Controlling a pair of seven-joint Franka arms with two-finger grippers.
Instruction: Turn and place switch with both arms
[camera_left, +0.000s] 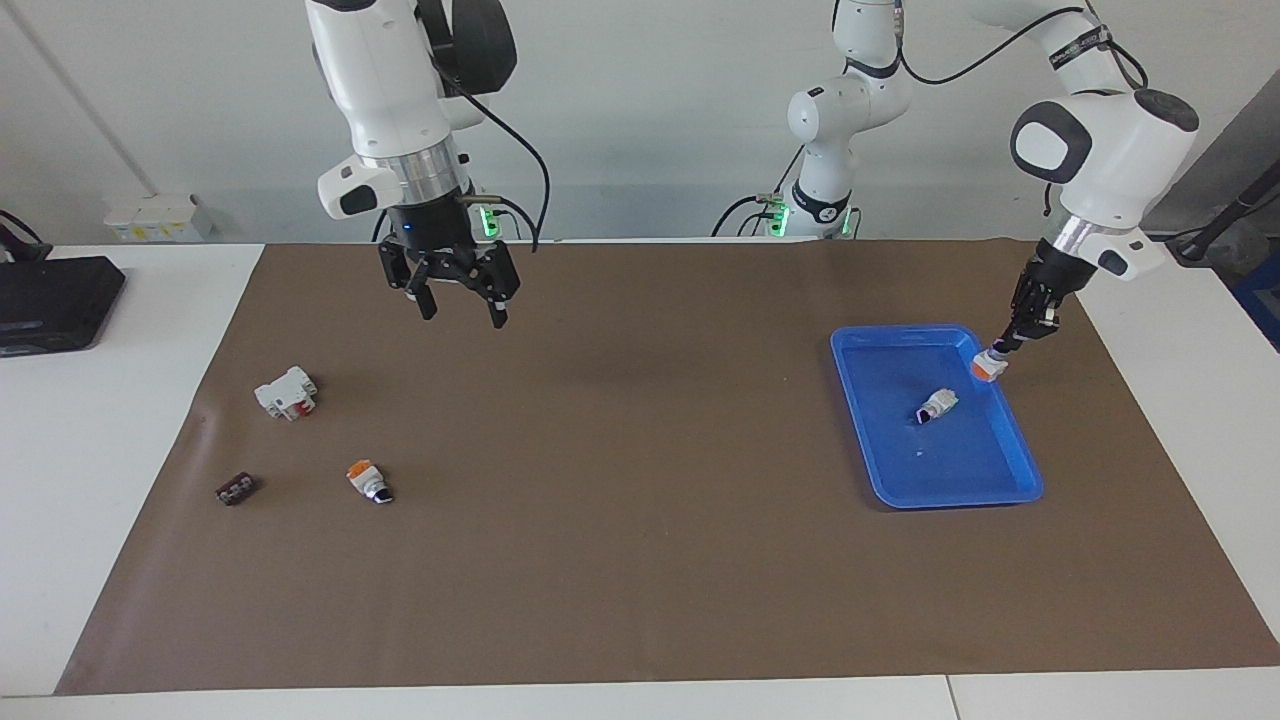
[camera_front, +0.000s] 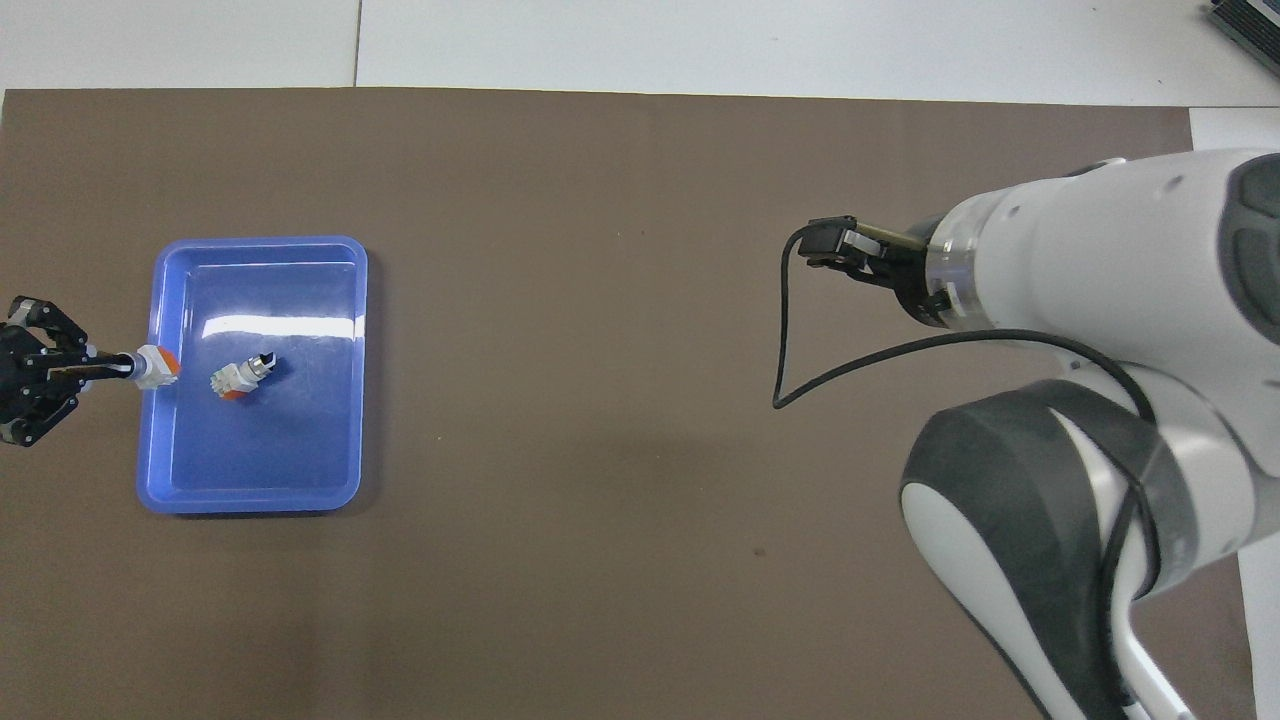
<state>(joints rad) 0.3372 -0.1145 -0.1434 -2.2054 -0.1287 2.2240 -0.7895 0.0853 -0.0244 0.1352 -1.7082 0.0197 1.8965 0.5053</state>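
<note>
Two arms, but only our left gripper (camera_left: 1000, 350), pinched shut on the switch (camera_left: 985, 366) over the blue tray (camera_left: 900, 498) rim toward its own end, is near; our right gripper (camera_left: 458, 300) hangs open well apart.
</note>
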